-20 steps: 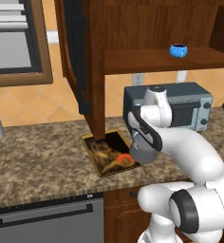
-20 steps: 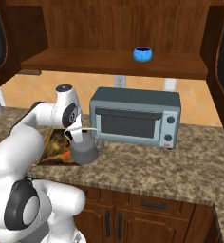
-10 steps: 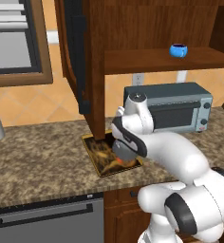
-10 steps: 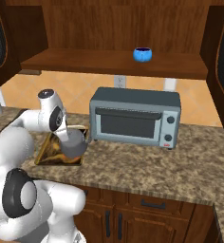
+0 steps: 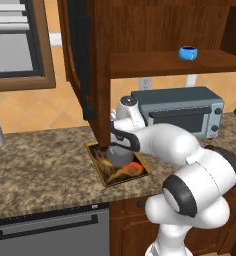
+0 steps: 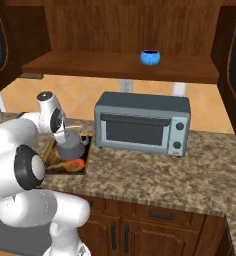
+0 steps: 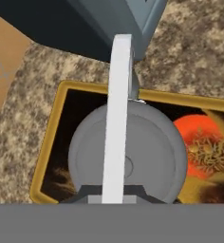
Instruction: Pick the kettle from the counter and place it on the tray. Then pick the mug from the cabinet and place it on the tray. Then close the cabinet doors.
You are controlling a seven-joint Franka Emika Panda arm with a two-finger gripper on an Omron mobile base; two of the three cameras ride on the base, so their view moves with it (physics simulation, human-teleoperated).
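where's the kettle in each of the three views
Left base view: kettle at centre, on the tray, under the wrist.
Right base view: kettle at left, on the tray.
Hand view: kettle at lower centre, handle running up.
Shared landmark: the tray's orange-red spot.

Hidden and cut-off parts around the tray

In the left base view the arm's wrist covers the top of the kettle (image 5: 119, 157) and the gripper (image 5: 118, 149), so how the jaws stand cannot be told; the open cabinet door (image 5: 85, 60) hides the tray (image 5: 101, 170) at its far corner. In the hand view the gripper's grey body hides the kettle's near side, and the right edge cuts off the tray. The mug (image 6: 150, 57) is small, but its handle shows in the left base view.
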